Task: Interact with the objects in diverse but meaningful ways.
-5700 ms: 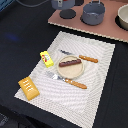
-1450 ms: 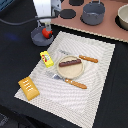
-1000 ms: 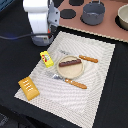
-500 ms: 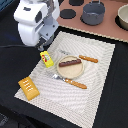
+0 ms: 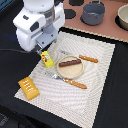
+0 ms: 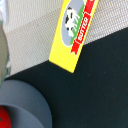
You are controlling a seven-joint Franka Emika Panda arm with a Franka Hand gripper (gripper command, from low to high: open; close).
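Arm positioning over the butter packet [image 5: 47,59] for a probable grasp.

The gripper [image 5: 44,51] is hanging just above the packet; how far the fingers are spread cannot be told from either view, and no contact is showing. The packet is lying at the woven mat's [image 5: 100,85] edge. The sausage [image 5: 70,62] is resting on the plate [image 5: 75,73]; the bread loaf [image 5: 29,88] is lying near the mat's corner. The next move is judged to call for centring, then descending.

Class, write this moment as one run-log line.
arm: over mat corner | gripper: finger spread cannot be told | below it: butter packet, untouched | sausage: on plate | bread loaf: on mat
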